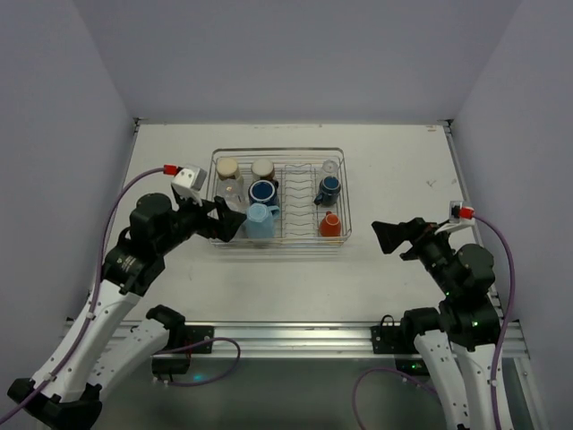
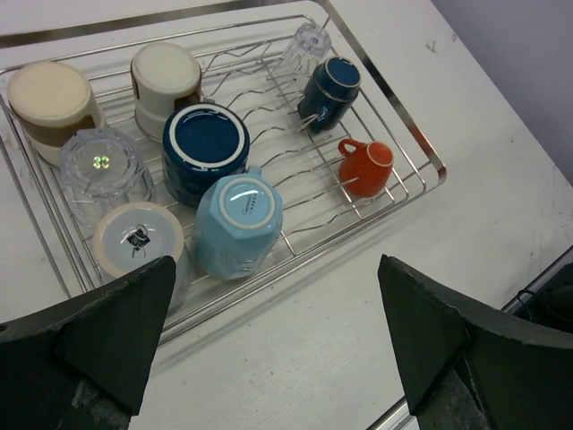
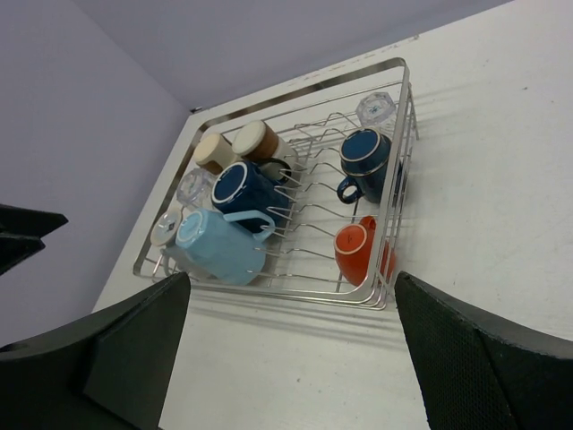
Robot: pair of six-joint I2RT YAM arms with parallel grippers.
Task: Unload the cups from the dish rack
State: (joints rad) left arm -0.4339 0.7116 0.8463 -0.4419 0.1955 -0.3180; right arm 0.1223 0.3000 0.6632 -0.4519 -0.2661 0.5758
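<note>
The dish rack (image 1: 277, 150) sits on the counter (image 1: 403, 170) toward the far edge, a little left of the middle, with its long sides parallel to that edge. All the cups are inside it. The light blue mug (image 1: 260, 221) is tilted against the wires near the rack's near-left corner, and the navy mug (image 1: 263, 192) is just behind it, touching or nearly so. Two brown-and-cream cups (image 1: 227, 167) stand side by side along the rack's far-left side, pale bottoms up. A clear glass (image 2: 100, 170) stands in front of them, and a pale-bottomed cup (image 2: 139, 239) sits at the near-left corner. On the side toward the right edge of the counter, the small dark blue mug (image 1: 329, 186) leans among the wavy wires. The small orange mug (image 1: 330, 224) lies nearer the front edge, and another clear glass (image 1: 329, 167) stands at the far-right corner of the rack. The left end effector (image 1: 226, 219) hangs at the rack's near-left corner, its fingers spread wide and holding nothing. The right end effector (image 1: 383, 237) is over bare counter toward the right edge, well apart from the rack. It points at the rack, with its fingers also spread wide and nothing between them.
</note>
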